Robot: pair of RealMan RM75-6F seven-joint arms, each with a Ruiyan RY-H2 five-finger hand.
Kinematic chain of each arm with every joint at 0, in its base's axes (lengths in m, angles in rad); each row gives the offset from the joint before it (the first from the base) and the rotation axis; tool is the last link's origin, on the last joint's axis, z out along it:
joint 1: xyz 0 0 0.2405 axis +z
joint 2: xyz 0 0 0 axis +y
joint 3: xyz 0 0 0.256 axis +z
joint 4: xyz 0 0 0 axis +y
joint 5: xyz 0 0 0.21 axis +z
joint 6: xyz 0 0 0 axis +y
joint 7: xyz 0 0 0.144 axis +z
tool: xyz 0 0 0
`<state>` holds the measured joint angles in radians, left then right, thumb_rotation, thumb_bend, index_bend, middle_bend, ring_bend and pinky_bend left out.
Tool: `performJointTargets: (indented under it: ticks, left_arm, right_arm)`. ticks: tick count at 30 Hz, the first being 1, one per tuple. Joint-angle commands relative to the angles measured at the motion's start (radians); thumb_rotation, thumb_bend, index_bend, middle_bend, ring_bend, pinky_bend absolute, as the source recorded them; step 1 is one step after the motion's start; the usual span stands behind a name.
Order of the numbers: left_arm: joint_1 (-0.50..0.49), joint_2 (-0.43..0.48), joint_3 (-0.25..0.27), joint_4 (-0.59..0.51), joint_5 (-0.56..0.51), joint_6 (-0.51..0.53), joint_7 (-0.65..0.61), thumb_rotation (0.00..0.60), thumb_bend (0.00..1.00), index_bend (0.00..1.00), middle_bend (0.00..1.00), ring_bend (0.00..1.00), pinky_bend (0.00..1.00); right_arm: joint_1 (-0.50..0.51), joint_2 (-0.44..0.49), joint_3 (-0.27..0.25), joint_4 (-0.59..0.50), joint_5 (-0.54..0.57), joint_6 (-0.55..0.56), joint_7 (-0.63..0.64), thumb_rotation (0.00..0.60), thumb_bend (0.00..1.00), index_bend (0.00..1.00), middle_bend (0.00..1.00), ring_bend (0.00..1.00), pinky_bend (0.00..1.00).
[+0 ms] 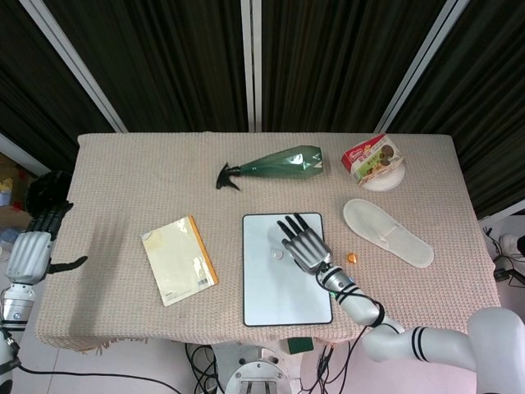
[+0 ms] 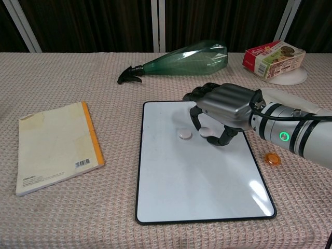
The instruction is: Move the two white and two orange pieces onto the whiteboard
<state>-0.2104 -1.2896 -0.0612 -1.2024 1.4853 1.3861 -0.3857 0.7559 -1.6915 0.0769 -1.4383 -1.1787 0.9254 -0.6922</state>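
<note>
two white pieces sit on the whiteboard (image 2: 197, 176), far half: one bare white piece (image 2: 184, 135) left of the hand, second white piece (image 2: 206, 132) just beside it, under the curled fingers of the right hand (image 2: 220, 111). whether thumb and finger are pinching that second piece or have let it go, cannot tell; fingers are bent down around it, palm hovering over the board's far right part. one orange piece (image 2: 272, 158) lies on the tablecloth just right of the board's right edge, still off the board. a second orange piece is visible in the head view, hidden by the arm in the chest view.

risks, as a guess: the two white pieces are close together, so lifting or dragging the hand left could bump the bare one. if the second piece is stuck to a finger, it may come up with the hand and drop off the board. going for the orange piece, the forearm sweeps over the board edge and could shove the board. small flat disc on knit cloth is hard to pinch, likely to skid.

left hand (image 1: 33, 246) hangs off the left table edge in head view, fingers loosely apart, holding nothing. notebook (image 2: 54, 145) left; spray bottle (image 2: 181, 59), snack box (image 2: 272, 57), slipper (image 1: 385, 231) far and right, well apart.
</note>
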Motion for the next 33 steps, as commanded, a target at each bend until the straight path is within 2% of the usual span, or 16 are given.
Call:
performJointTargets:
  ticks: [1,33]
  left_arm:
    - [0.001,-0.001,0.001,0.002,0.000,-0.001,-0.001,0.588,0.05,0.08,0.08,0.08,0.13]
    - [-0.001,-0.004,0.005,0.002,0.001,-0.008,0.014,0.589,0.06,0.09,0.08,0.08,0.13]
  right_arm:
    - [0.002,-0.002,0.000,0.002,0.003,0.000,-0.002,0.600,0.36,0.53,0.04,0.00,0.00]
    - [0.032,-0.023,-0.008,0.004,0.029,-0.007,-0.028,0.600,0.35,0.49,0.03,0.00,0.00]
